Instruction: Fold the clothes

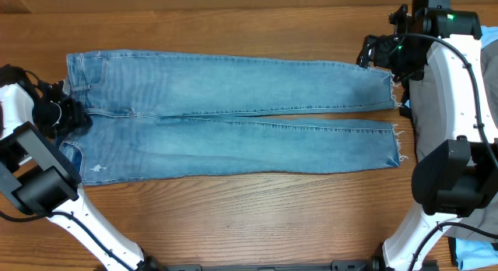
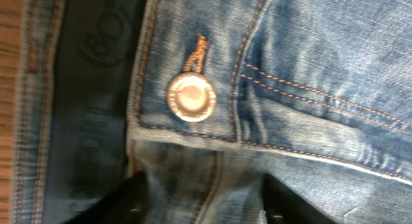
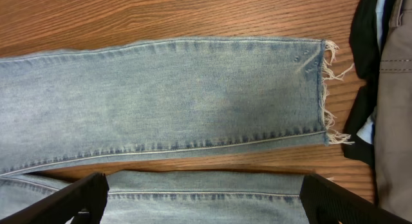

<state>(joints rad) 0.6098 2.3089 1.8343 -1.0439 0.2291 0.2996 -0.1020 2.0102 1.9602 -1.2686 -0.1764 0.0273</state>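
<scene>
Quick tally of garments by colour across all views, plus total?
light-blue jeans: 1
grey trousers: 1
black garment: 1
pale-blue garment: 1
Total: 4

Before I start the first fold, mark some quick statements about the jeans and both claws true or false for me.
1. The jeans lie flat and unfolded. True.
2. The waistband sits at the right arm's end. False: it is at the left arm's end; the frayed hems are at the right.
3. The right claw is shut on a hem. False: it is open above the jeans.
4. The left claw is beside the metal button. True.
5. Grey trousers lie just past the hems. True.
</scene>
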